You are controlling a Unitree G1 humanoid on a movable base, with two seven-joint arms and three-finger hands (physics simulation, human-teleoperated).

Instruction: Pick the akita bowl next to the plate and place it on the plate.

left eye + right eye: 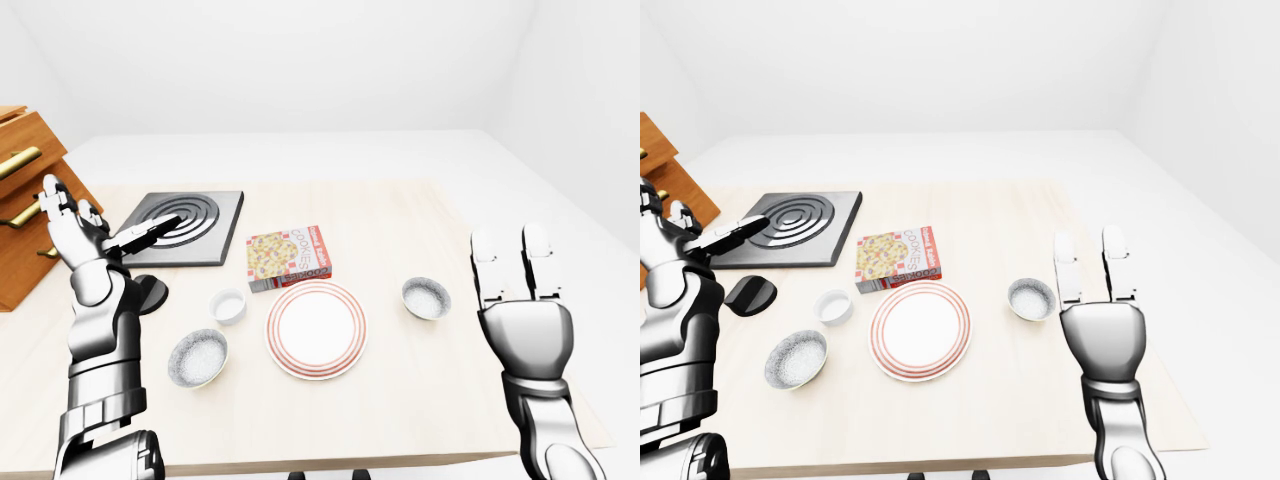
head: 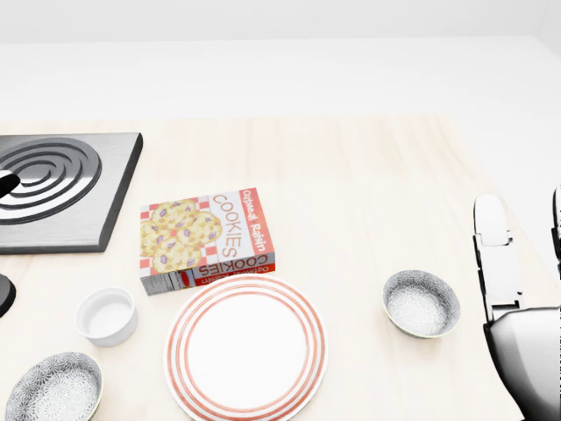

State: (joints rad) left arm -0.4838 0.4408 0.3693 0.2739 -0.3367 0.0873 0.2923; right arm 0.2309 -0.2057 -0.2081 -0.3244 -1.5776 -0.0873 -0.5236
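Left-eye view, L to R.
- Brown wooden drawer cabinet w/ brass handles: far left edge.
- Metallic left hand: raised, fingers splayed, released, nothing in it.
- Black-and-silver square burner plate: upper left of pale wooden table.
- Speckled grey bowl at lower left; small white ramekin just above it.
- Flat cookie box: centre, just above red-ringed white plate.
- Speckled grey akita bowl: upright on table, right of plate, apart from it.
- Metallic right hand: right of akita bowl, fingers straight up, released, empty.
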